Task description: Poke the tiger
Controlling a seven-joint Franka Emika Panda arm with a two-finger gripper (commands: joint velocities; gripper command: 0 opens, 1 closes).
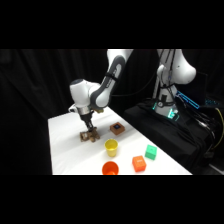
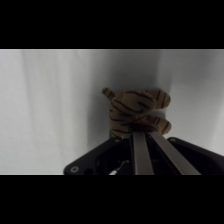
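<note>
Apparently the poke is landing: the fingers (image 2: pixel 142 131), pressed together with nothing between them, touch the small tan-and-brown striped plush tiger (image 2: pixel 136 112) at centre frame on the white bench (image 1: pixel 65 150); only withdrawal seems left.

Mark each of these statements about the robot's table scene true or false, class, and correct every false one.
1. The gripper is down at the tiger. True.
2. The yellow cup lies on its side. False: it stands upright, opening upward.
3. In the wrist view, the fingers sit close together with their tips at the tiger. True.
4. The green block is stacked on the orange block. False: they lie apart on the table.
5. The brown block with a dark top is held by the gripper. False: it rests on the table beside the tiger.
</note>
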